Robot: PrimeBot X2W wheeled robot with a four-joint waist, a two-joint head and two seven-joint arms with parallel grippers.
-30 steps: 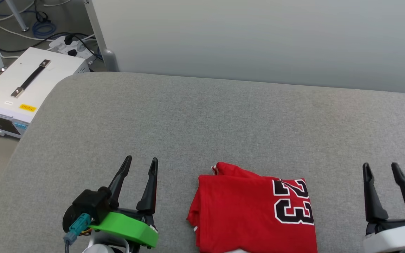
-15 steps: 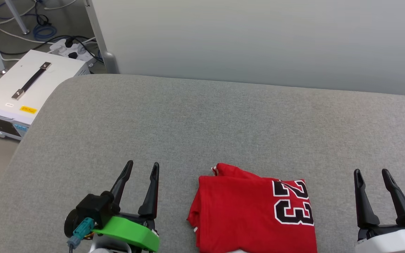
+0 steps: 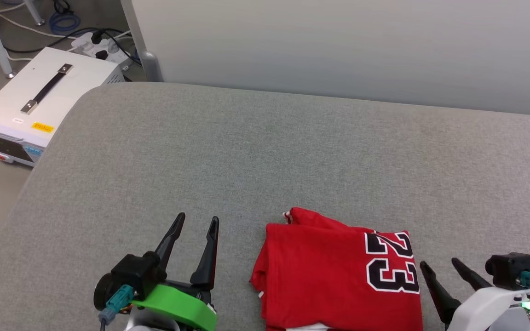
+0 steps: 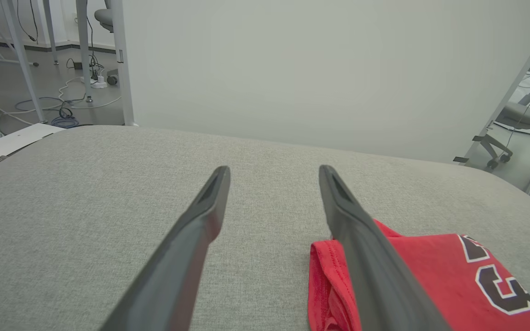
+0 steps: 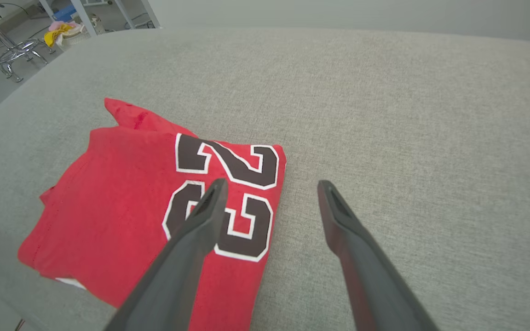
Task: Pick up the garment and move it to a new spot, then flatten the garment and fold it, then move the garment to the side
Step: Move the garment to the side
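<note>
Lying folded, garment [image 3: 334,276] sits between left claw [image 3: 198,217] and right claw [image 3: 439,262]; both agape.

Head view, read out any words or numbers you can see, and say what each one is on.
"23": black with white outline, on the folded red shirt.
Yellow sticker on the white box: too small to read.

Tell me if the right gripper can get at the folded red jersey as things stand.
Probably yes. The right gripper is open, its fingertips just beside the right edge of the garment, and nothing lies between them on the grey surface.
</note>
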